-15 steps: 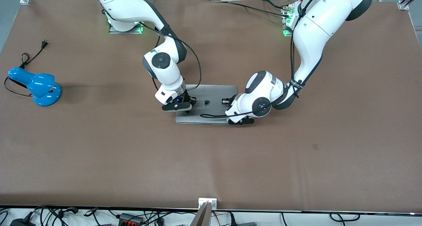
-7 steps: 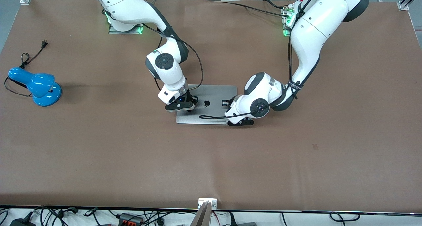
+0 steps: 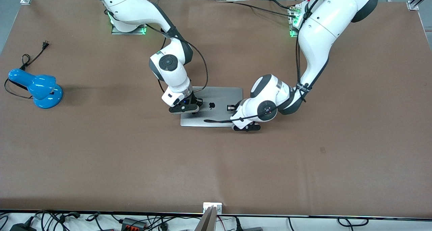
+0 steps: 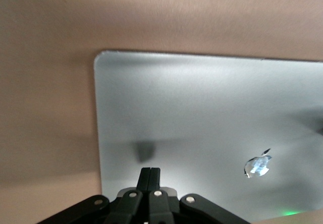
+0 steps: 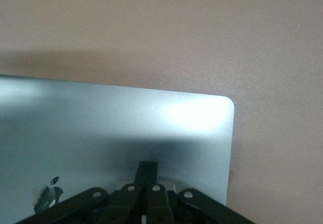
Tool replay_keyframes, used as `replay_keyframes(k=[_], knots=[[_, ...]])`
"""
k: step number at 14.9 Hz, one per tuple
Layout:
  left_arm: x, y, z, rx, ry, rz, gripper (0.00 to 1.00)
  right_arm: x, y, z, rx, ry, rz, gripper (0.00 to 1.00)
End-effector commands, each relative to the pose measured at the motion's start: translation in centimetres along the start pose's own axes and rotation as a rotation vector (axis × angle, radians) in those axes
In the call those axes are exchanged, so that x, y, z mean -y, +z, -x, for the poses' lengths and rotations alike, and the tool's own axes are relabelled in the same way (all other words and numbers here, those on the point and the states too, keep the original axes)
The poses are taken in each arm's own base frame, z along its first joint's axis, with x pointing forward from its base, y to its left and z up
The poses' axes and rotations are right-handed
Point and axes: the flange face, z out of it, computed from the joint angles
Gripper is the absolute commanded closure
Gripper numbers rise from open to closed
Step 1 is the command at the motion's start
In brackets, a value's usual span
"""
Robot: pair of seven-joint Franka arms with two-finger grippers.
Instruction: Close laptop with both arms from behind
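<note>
Closed laptop (image 3: pixel 216 101) flat under both claws, left gripper (image 4: pixel 150 176) fingers pressed together on lid, empty, right gripper (image 5: pixel 147 171) likewise, logo (image 3: pixel 212 105) between them

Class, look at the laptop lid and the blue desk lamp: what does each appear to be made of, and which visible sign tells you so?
The laptop lid looks like brushed or matte grey metal, probably aluminium: it gives soft, blurred glare patches and a faint shadow. The blue desk lamp looks like glossy painted metal or plastic: smooth rounded surfaces with sharp highlights; which one cannot be told.
</note>
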Motion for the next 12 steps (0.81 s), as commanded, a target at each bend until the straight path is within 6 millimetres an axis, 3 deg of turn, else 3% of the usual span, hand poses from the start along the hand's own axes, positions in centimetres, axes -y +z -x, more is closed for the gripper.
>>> replay_keyframes(k=[1, 5, 7, 9, 10, 11, 12], knots=[[0.4, -4.6, 0.8, -0.017, 0.007, -0.049, 1.00, -0.1, -1.8, -1.0, 0.010, -0.011, 0.026, 1.00], [3.4, -10.9, 1.3, -0.011, 0.074, -0.072, 1.00, -0.2, -5.9, -3.8, 0.066, 0.001, 0.090, 1.00], [5.1, -14.4, 1.6, -0.013, 0.069, -0.080, 0.99, -0.5, -9.5, -6.3, 0.100, 0.022, 0.126, 1.00], [6.0, -16.8, 2.5, -0.007, 0.060, -0.095, 0.99, -2.4, -13.5, -9.0, 0.175, 0.027, 0.180, 1.00], [6.6, -18.5, 2.9, -0.016, 0.050, -0.100, 0.99, -3.0, -15.5, -9.9, 0.217, 0.018, 0.196, 0.94], [7.9, -20.3, 3.0, -0.029, 0.032, -0.100, 0.98, -3.5, -17.2, -10.6, 0.254, 0.011, 0.214, 0.79], [8.9, -22.4, 3.5, -0.041, 0.031, -0.098, 0.99, -4.7, -19.2, -11.6, 0.291, 0.018, 0.233, 0.58]])
